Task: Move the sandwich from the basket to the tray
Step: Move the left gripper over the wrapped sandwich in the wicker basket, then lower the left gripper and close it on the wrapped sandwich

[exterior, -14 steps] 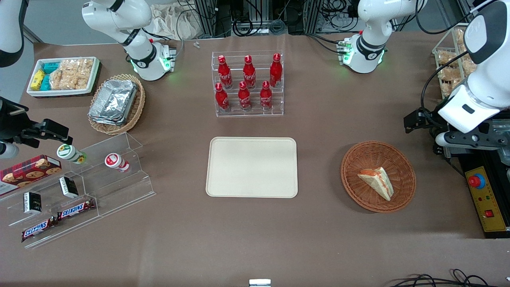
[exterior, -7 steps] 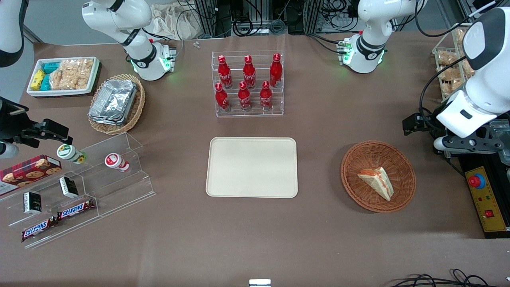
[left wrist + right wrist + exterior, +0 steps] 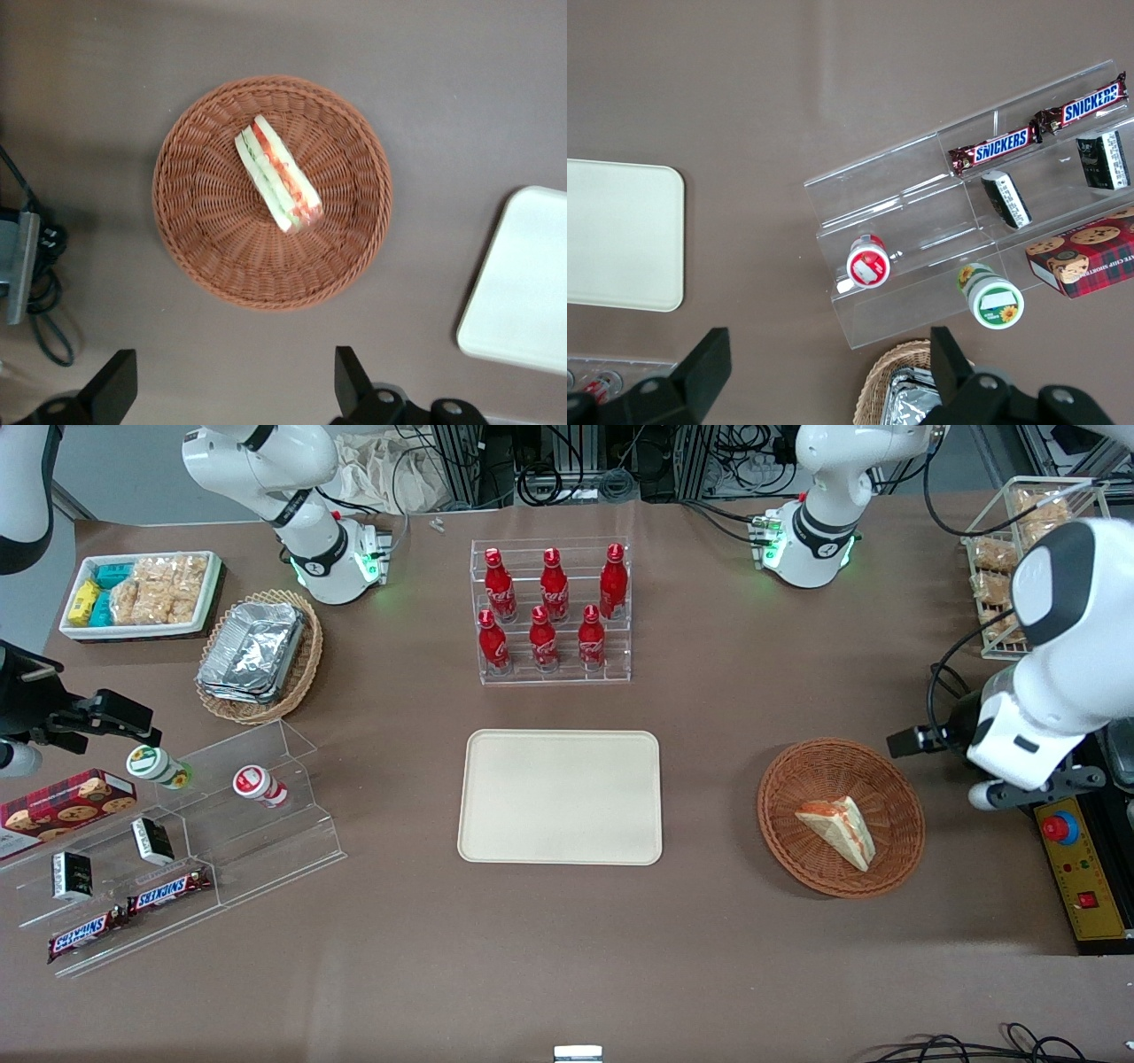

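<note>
1. My gripper (image 3: 232, 394) hangs high over the table with its fingers spread wide and nothing between them. Taking the basket (image 3: 363, 190) as my landmark, the gripper sits just off the basket's rim, toward the working arm's end of the table, not yet above the weave.
2. The sandwich (image 3: 276, 174) lies inside the basket, close to its centre, resting on one narrow side with its striped cut edge turned up.
3. I judge it light, soft and easily crushed; the layers could slide apart. I would close gently across the two bread faces near the middle of the wedge, never pinching the thin tip.
4. The tray (image 3: 560, 796) lies well apart from the basket, toward the parked arm's end, bare.
5. The wrist view gives me the filling stripes and the wedge's line against my fingers (image 3: 111, 390); it clips most of the tray.
6. The front view shows the whole path from basket (image 3: 904, 806) to tray, and the sandwich (image 3: 840, 831) as a triangle, and my fingers beside the basket.
</note>
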`<state>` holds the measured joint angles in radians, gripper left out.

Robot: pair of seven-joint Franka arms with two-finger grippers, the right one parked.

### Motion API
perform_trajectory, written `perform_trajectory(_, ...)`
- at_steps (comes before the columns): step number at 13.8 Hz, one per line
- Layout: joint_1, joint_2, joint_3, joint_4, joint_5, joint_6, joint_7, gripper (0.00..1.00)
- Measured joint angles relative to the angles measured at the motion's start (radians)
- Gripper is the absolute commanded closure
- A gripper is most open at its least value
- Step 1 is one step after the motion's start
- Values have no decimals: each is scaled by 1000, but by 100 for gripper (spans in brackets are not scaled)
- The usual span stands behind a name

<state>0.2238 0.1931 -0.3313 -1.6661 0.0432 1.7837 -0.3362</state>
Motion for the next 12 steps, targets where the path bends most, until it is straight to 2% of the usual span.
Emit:
perform_trajectory(4, -3, 91, -1, -9, 9, 95, -216, 0)
perform_trajectory(8, -24, 208, -7, -14, 77, 230, -499, 0)
perform_trajectory(12, -54, 277, -9, -14, 99, 270, -633, 0)
